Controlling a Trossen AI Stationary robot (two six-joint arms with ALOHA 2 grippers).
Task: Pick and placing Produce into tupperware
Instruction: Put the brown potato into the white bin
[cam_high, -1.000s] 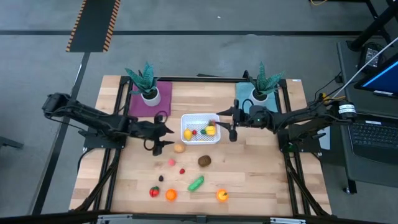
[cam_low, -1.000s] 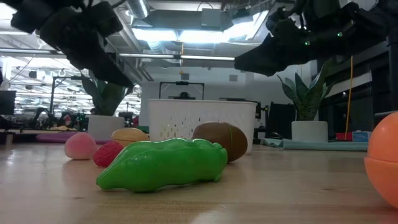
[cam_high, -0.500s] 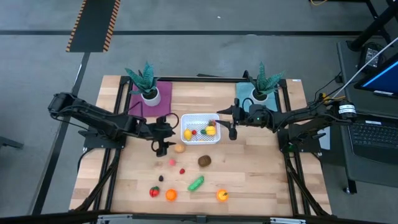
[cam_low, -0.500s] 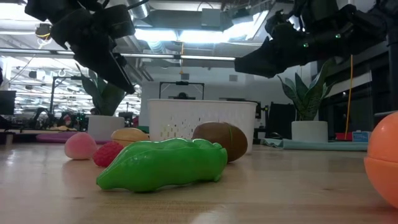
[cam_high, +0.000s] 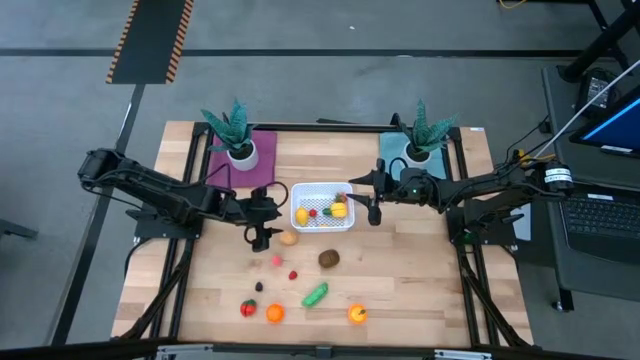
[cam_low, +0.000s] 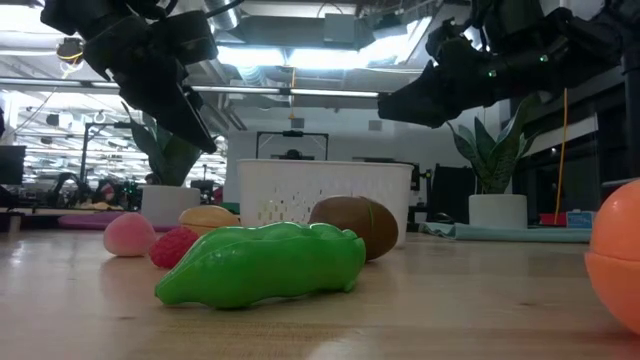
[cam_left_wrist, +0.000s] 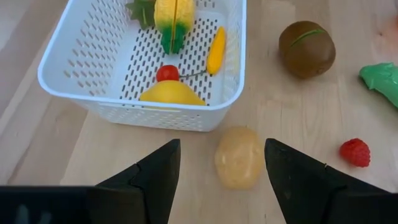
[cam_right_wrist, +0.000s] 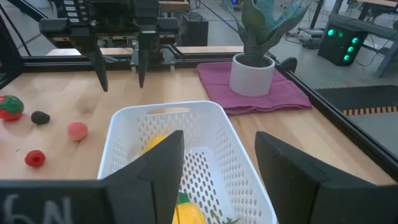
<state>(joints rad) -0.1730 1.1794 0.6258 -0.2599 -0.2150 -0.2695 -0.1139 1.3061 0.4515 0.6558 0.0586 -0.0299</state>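
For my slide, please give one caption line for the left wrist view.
Open left gripper hovers over a tan potato beside the white tupperware.

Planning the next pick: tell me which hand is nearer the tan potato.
Left. The left hand hovers open right over the tan potato; the right hand is beyond the white basket.

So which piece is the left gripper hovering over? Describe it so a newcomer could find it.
Start at the white basket mid-table. Just off its front left corner, on the bare wood, lies a pale tan potato, under the open left gripper. It is the only tan piece; the brown kiwi beside it is darker.
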